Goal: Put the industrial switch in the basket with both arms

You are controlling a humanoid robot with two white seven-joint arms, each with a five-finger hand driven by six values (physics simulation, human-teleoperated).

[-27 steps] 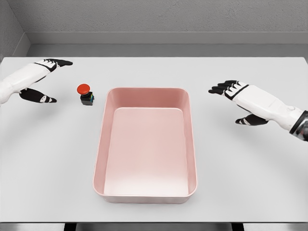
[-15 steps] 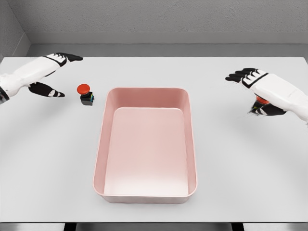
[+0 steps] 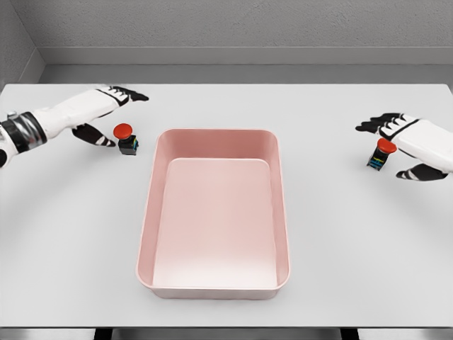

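Observation:
A small switch with a red mushroom button on a black base stands on the table, left of the pink basket. My left hand hovers open just left of it and above it, thumb near the button, not touching. A second red-topped switch stands at the right. My right hand is open around it, fingers behind and thumb in front, with no clear contact. The basket holds nothing.
The white table runs to a front edge at the bottom of the view and a grey wall at the back. The basket sits in the middle between both hands.
My left hand has moved right, close to the left switch. My right hand has drawn back to the right, uncovering the second switch beside it.

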